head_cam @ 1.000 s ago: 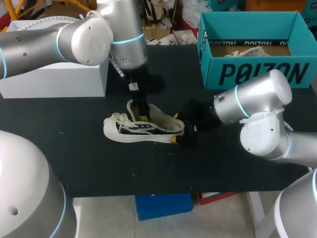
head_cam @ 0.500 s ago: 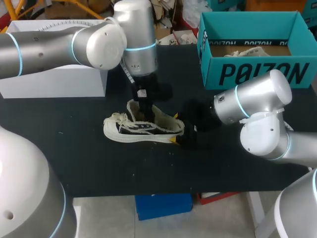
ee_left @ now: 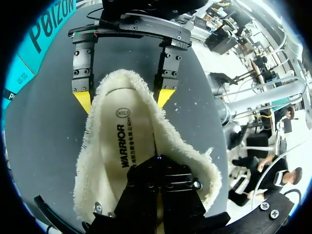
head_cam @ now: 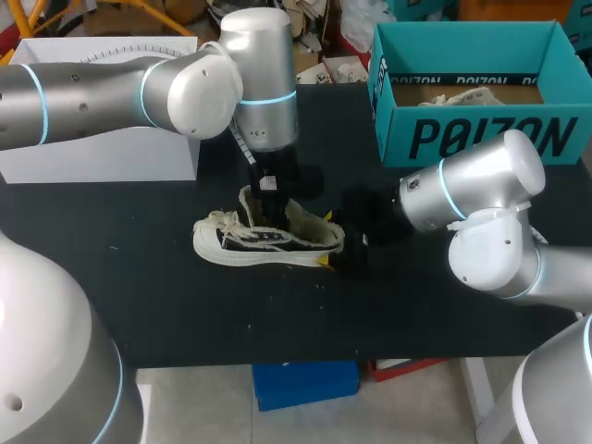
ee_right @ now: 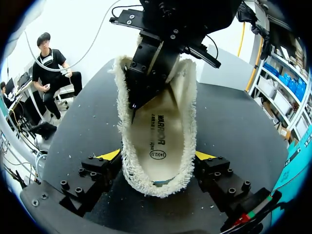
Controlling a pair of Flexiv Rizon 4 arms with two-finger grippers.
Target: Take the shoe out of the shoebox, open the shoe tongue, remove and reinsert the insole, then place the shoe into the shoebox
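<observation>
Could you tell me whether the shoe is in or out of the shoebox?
Out: the shoe rests upright on the table, apart from the teal shoebox.

Silver arms (head_cam: 481, 185) with blue light rings; black screw-studded pincer (ee_right: 157, 155), yellow tips

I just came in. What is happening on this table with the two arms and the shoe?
The shoe lies on the black table, out of the teal shoebox. The right gripper holds its heel from both sides. The left gripper reaches down from above into the shoe's opening, over the insole, which lies inside the shoe. Whether it has caught the insole cannot be seen.
</observation>
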